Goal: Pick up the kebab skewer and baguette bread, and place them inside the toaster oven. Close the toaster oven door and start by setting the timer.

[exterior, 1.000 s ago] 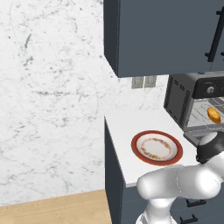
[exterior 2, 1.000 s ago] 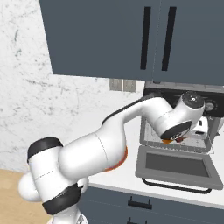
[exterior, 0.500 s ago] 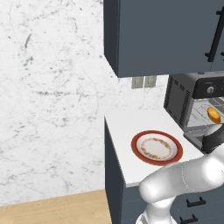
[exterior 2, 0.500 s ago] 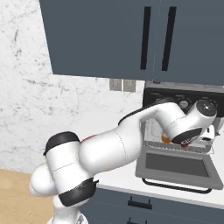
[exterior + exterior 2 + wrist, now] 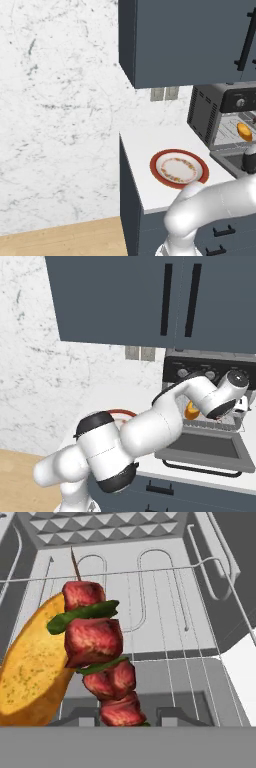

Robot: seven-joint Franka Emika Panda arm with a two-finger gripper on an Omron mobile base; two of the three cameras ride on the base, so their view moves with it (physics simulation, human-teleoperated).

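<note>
In the hand view my gripper (image 5: 126, 718) is shut on the kebab skewer (image 5: 97, 657), a stick of dark red chunks with green bits that points into the open toaster oven (image 5: 150, 577). The golden baguette bread (image 5: 32, 672) lies on the wire rack just left of the skewer, touching it or nearly so. From the right base view the hand (image 5: 239, 406) is at the toaster oven (image 5: 210, 368) mouth, with the baguette bread (image 5: 190, 411) inside to its left. The toaster oven door (image 5: 205, 448) hangs open and flat below. The left base view shows the baguette bread (image 5: 244, 131) inside the toaster oven (image 5: 205, 112).
A red-rimmed plate (image 5: 179, 169) sits on the white counter left of the oven, its rim (image 5: 117, 412) peeking out behind my arm. Dark cabinets (image 5: 150, 301) hang above. The oven's knobs (image 5: 210, 375) run across its top front. A marble wall is on the left.
My arm has stretched further right, carrying the skewer to the oven mouth beside the baguette. The gripper stays shut on the skewer. The door has stayed open.
</note>
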